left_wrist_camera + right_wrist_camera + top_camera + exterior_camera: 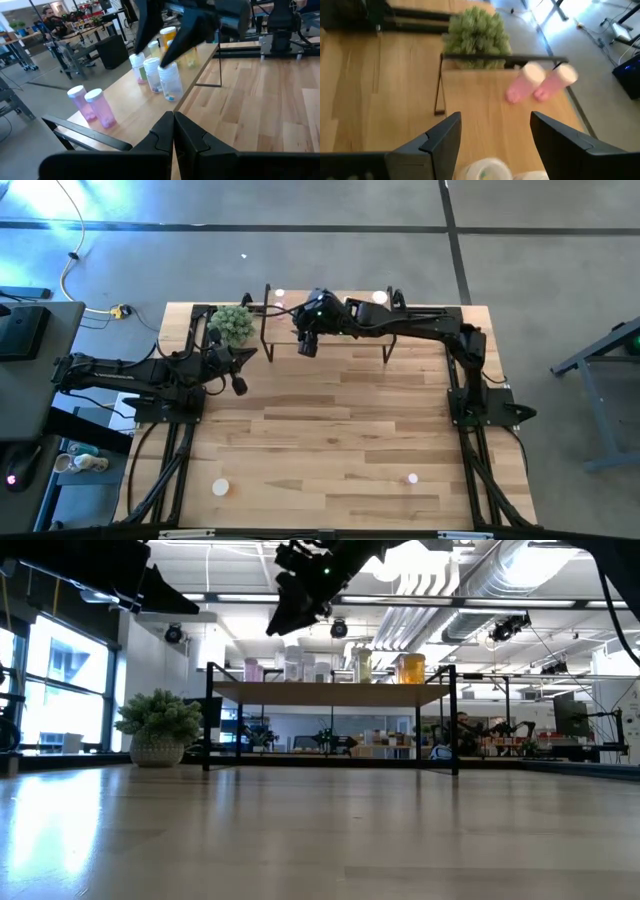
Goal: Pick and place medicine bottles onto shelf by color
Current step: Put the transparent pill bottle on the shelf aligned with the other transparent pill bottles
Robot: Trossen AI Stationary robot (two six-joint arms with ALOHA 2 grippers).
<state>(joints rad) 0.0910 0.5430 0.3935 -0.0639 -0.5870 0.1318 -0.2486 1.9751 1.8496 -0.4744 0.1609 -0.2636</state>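
Observation:
The shelf [340, 330] stands at the table's far edge on thin black legs. A row of medicine bottles stands on its top: two pink ones [94, 104] at the left end, then whitish ones [159, 76], yellow-green ones [362, 664] and an orange one [412, 668]. My right gripper [306, 345] is open and empty, hovering just above the whitish bottles; its fingers point down in the left wrist view [161, 46]. In its own view [495, 122] white caps [485, 170] lie below it. My left gripper [173, 119] is shut and empty, near the plant at the table's left.
A potted green plant [232, 323] stands left of the shelf at the table's far left. Two loose bottles stand near the table's front edge, a white-capped one [220, 487] at the left and a pinkish one [412, 478] at the right. Bare tabletop lies between them and the shelf.

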